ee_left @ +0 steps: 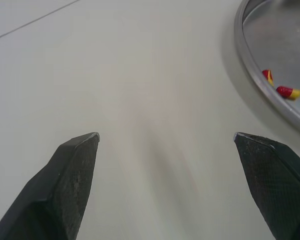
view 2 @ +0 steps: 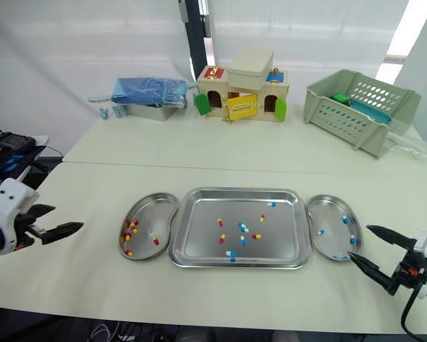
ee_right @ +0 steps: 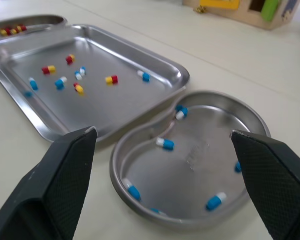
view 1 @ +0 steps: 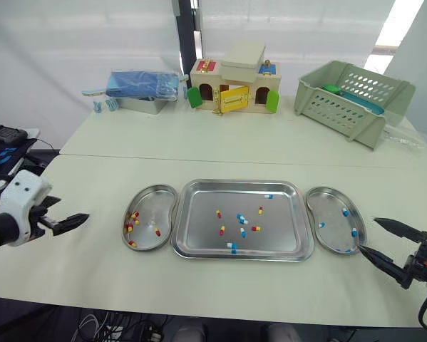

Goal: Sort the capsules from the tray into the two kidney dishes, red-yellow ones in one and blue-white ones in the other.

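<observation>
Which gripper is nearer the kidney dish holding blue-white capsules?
Right. The right gripper sits open by that kidney dish's outer edge; the left gripper is beyond the tray and the other dish.

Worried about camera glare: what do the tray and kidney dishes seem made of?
The tray, left kidney dish and right kidney dish look like stainless steel: silvery, semi-glossy, with soft reflections on their raised rims.
</observation>
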{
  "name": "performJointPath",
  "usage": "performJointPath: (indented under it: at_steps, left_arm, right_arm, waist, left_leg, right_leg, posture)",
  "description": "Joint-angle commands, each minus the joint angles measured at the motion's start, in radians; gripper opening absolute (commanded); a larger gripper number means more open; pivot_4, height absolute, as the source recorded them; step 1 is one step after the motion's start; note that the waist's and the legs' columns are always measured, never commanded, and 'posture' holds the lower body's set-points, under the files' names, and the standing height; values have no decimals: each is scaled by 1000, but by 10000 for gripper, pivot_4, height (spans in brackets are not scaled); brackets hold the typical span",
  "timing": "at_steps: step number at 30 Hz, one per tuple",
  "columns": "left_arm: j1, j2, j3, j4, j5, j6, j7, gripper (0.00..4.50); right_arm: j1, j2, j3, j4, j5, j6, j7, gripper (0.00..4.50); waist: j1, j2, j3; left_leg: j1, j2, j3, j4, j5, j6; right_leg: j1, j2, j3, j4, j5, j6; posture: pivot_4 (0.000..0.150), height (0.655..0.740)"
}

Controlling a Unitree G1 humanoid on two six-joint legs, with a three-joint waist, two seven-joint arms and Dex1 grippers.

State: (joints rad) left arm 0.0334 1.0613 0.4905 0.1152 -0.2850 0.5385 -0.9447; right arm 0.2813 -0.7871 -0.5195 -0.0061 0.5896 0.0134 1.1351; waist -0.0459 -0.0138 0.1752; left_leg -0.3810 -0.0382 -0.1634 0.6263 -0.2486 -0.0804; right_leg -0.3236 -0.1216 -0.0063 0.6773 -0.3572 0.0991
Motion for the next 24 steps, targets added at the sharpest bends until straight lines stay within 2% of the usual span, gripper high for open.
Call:
performJointPath:
  at_steps: [1,6,11,19,24]
  left_arm:
    - [44,17,84,32,20,-54,7,44717]
    - [91,13,116,60,24,-93,10,44717]
    - [109,7,123,51,20,-94,20,44717]
    - [102,-1,114,43,14,-91,33,44717]
    - [88,-5,94,23,5,-93,25,44717]
  right_arm:
    - [-73,-48,-53,156,-29,-52,20,45000]
    - [-179,-90,-36,372,-77,-123,74,45000]
    - [-248,-93,-15,490,-110,-179,113,45000]
    - [-297,-90,-3,573,-130,-229,143,45000]
    - [-271,-79,-14,561,-119,-244,159,45000]
  waist:
    - [-2,0,0]
    - [-5,0,0]
    - [-7,0,0]
    - [-11,1,0]
    - [-11,1,0]
  left_leg:
    - [0,0,0,0,0,0]
    - [0,0,0,0,0,0]
    - [0,0,0,0,0,0]
    - [0,0,0,0,0,0]
    - [0,0,0,-1,0,0]
  right_leg:
    - [0,0,0,0,0,0]
    - [-1,0,0,0,0,0]
    - [-1,0,0,1,0,0]
    - [-1,0,0,1,0,0]
    - [-1,0,0,1,0,0]
  posture:
    - [1500,7400]
    - [1500,7400]
    - [1500,7400]
    - [1500,7400]
    - [1500,7400]
